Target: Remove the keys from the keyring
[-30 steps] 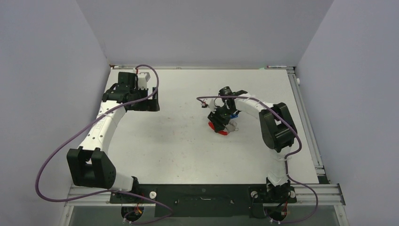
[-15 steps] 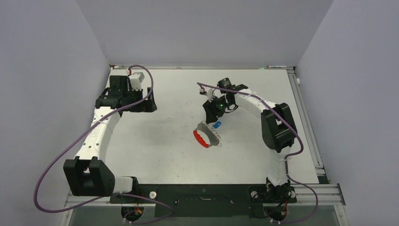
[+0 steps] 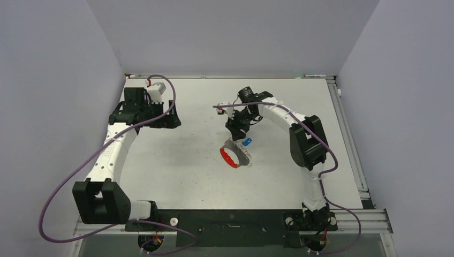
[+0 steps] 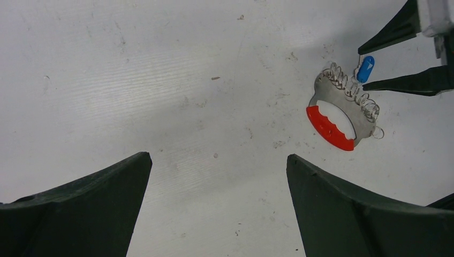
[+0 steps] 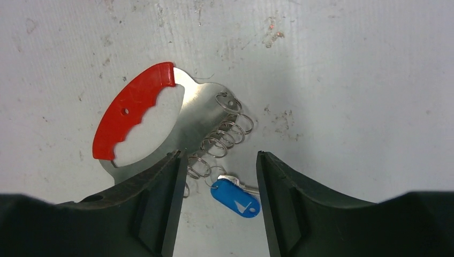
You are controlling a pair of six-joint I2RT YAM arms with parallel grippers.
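Note:
The keyring lies flat on the table: a red arc band (image 3: pixel 229 158) on a silver plate, with a row of wire loops (image 5: pixel 222 136) along its edge. A key with a blue head (image 5: pixel 235 197) lies beside the loops and seems to be on its own small ring. It also shows in the top view (image 3: pixel 247 142) and in the left wrist view (image 4: pixel 365 68). My right gripper (image 5: pixel 218 155) is open and hovers over the loops and blue key, which show between its fingers. My left gripper (image 4: pixel 218 156) is open and empty, far to the left (image 3: pixel 165 119). No other keys can be made out.
The white table (image 3: pixel 176 171) is walled at the back and both sides. A metal rail (image 3: pixel 348 134) runs along its right edge. Purple cables loop off both arms. Small specks of dirt mark the surface.
The right gripper was down on the keyring a second ago; it has lifted and drawn back left. The keyring now lies further left and nearer, uncovered. The left arm shifted slightly left.

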